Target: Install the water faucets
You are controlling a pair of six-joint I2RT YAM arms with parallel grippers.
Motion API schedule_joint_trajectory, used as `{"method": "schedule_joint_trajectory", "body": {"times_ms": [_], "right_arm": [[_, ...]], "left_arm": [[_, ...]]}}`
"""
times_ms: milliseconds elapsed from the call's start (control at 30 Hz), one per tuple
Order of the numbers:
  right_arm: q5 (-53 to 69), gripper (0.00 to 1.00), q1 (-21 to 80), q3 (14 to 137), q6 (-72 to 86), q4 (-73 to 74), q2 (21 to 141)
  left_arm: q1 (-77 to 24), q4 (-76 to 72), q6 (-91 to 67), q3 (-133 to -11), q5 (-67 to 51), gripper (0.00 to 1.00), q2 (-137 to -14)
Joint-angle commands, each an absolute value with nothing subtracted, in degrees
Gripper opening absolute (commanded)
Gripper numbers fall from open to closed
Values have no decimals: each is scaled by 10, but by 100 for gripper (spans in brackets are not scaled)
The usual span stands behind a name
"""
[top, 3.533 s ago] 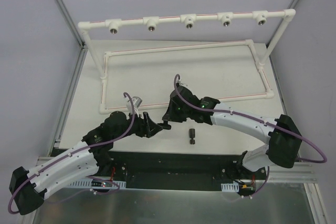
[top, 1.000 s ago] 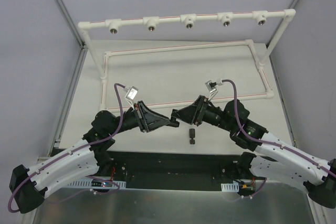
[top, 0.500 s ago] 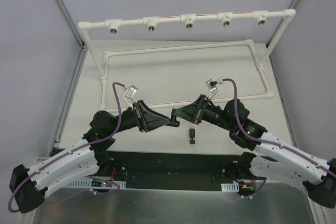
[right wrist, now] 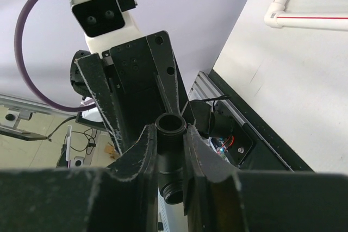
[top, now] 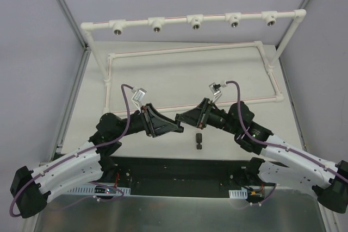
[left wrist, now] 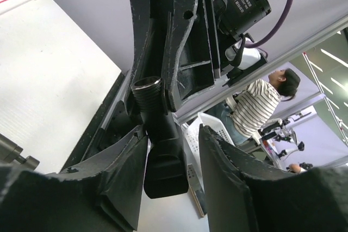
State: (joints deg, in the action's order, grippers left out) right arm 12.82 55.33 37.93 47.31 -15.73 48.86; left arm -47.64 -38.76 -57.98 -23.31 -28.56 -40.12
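The right gripper (right wrist: 170,133) is closed snugly on the black faucet (right wrist: 172,158). The left gripper (left wrist: 173,134) stands partly open around the same faucet's body (a gap shows on one side). A second black part (top: 199,140) lies on the table (top: 163,74) near both.

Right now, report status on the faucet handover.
Right gripper clamped on faucet, off the table. Left gripper open around same faucet, one finger clear of it. Second faucet lying on table below. Nothing else near the handover.
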Motion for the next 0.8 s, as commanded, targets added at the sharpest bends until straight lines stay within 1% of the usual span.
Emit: {"method": "schedule_joint_trajectory", "body": {"times_ms": [0,300,500,567,600,633,700,767], "right_arm": [[136,0,555,396,484,-221,485],[139,0,555,400,480,-214,483],[132,0,555,409,461,-183,472],[131,0,555,415,454,-170,469],[129,0,555,416,452,-164,468],[128,0,555,417,451,-162,465],[126,0,555,417,448,-159,461],[126,0,555,417,447,-159,460]], "left_arm": [[-479,-438,-589,-259,-313,42,-410],[-479,-389,-588,-276,-328,24,-422],[-479,-371,-585,-284,-336,4,-425],[-479,-364,-585,-287,-342,1,-427],[-479,-361,-585,-287,-345,2,-430],[-479,-360,-585,-287,-347,8,-431],[-479,-357,-585,-289,-349,28,-432],[-479,-355,-585,-292,-350,37,-432]]}}
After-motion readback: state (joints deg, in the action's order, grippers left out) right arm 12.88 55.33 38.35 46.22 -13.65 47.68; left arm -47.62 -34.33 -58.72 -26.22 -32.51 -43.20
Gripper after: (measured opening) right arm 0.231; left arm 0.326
